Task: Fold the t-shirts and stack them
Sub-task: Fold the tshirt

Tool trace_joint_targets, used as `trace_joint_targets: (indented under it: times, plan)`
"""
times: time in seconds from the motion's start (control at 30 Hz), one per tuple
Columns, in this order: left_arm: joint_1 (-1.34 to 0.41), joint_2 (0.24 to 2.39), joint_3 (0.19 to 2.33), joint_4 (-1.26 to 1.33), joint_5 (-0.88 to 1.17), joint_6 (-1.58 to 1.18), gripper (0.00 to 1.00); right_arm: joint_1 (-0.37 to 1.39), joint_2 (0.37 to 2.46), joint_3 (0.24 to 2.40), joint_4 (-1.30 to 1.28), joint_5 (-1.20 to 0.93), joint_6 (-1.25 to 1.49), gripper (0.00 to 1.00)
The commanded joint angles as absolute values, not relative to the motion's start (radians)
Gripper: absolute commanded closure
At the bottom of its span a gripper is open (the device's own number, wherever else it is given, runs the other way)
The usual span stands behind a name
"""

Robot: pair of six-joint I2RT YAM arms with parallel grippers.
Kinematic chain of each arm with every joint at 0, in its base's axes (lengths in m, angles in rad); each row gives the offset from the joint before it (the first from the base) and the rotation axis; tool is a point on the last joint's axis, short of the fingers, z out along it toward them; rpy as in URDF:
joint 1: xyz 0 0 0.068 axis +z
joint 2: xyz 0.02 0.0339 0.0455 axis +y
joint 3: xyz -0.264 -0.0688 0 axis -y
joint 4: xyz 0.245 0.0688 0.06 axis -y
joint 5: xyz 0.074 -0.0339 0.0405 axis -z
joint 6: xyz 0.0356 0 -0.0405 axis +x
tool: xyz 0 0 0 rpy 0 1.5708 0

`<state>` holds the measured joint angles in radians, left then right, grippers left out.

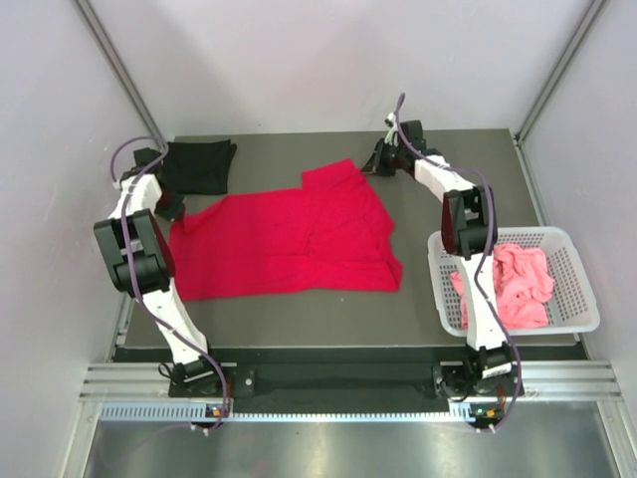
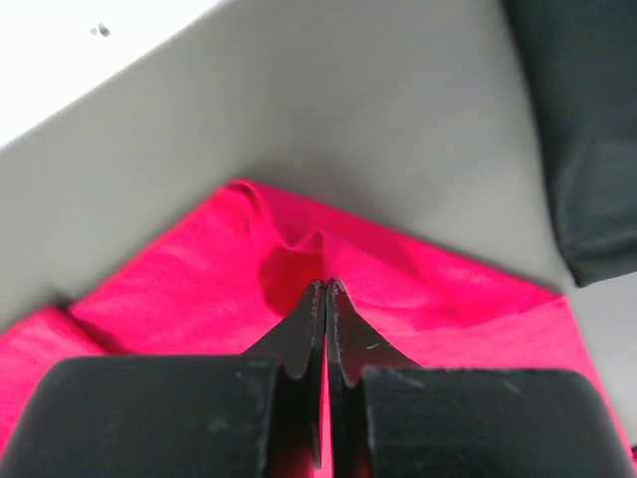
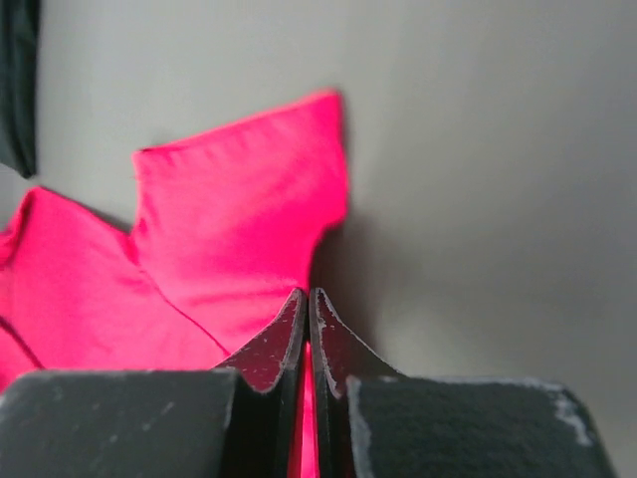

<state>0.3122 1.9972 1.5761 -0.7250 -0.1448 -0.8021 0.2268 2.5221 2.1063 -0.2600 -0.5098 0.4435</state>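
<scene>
The red t-shirt (image 1: 289, 244) lies spread across the middle of the grey table (image 1: 468, 179). My left gripper (image 1: 171, 209) is at its left edge. In the left wrist view that gripper (image 2: 326, 284) is shut on a puckered fold of the red t-shirt (image 2: 448, 299). My right gripper (image 1: 376, 159) is at the shirt's far right sleeve. There the right gripper (image 3: 308, 292) is shut, with red cloth showing between its jaws at the edge of the red t-shirt (image 3: 239, 219). The black t-shirt (image 1: 199, 164) lies folded at the back left. The salmon pink t-shirt (image 1: 518, 284) lies crumpled in the basket.
A white lattice basket (image 1: 587, 289) stands at the table's right edge beside the right arm. The black t-shirt (image 2: 587, 129) lies close to the left gripper's far right. Grey walls enclose the table on the left, back and right.
</scene>
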Motion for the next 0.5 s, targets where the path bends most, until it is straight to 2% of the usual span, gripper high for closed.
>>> trace_joint_targets:
  times: [0.0, 0.27, 0.47]
  plan:
    - [0.363, 1.939, 1.577, -0.649, -0.095, -0.695, 1.00, 0.189, 2.361, 2.096, -0.301, -0.477, 0.466, 1.00]
    - [0.443, 1.930, 1.549, -0.598, -0.012, -0.646, 1.00, 0.167, 2.235, 2.002, -0.390, -0.469, 0.483, 1.00]
    - [0.449, 1.939, 1.568, -0.580, 0.084, -0.646, 1.00, 0.173, 2.261, 2.037, -0.417, -0.503, 0.508, 1.00]
